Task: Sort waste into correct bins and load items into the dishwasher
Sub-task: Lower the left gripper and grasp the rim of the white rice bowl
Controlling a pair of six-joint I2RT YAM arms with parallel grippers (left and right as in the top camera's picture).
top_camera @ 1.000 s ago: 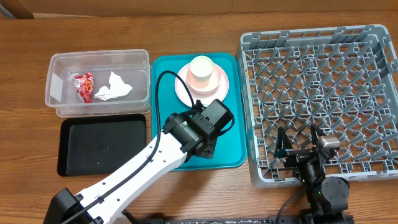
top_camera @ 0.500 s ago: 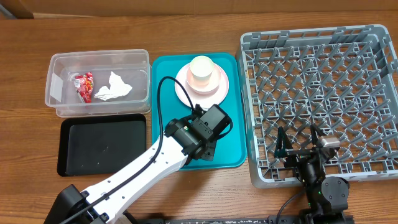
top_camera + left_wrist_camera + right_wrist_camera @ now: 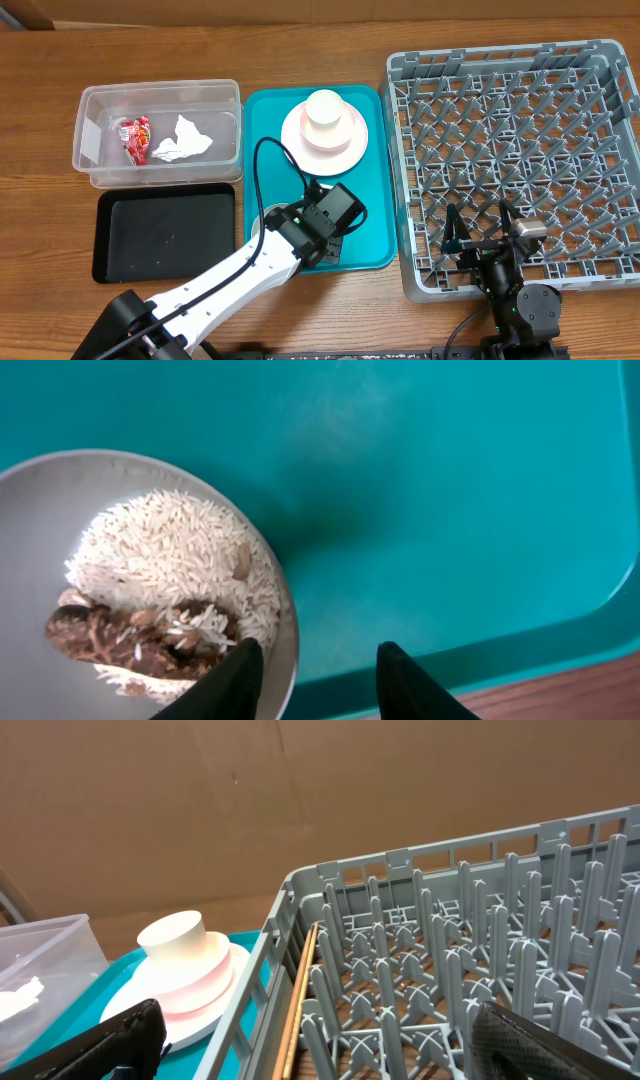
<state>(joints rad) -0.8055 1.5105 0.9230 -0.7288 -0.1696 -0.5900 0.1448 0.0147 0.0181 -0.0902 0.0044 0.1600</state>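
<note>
In the left wrist view, a grey-white bowl [image 3: 40, 560] holds white rice [image 3: 170, 550] and a brown food lump [image 3: 110, 640] over the teal tray [image 3: 450, 480]. My left gripper [image 3: 320, 658] is part open over the bowl's rim, one finger inside and one outside. From overhead my left wrist [image 3: 325, 215] hides the bowl. The pink plate [image 3: 350, 135] carries an upturned pink bowl [image 3: 190, 982] with the pale cup [image 3: 325, 108] on top. My right gripper [image 3: 483, 228] hangs open over the near-left corner of the grey dish rack [image 3: 520, 150].
The clear tub [image 3: 95, 105] at the far left holds the red wrapper [image 3: 135, 137] and the white napkin [image 3: 182, 142]. The black tray [image 3: 165, 232] lies in front of the tub, left of the teal tray [image 3: 370, 215].
My left arm has moved down toward the teal tray. The right arm has not moved.
</note>
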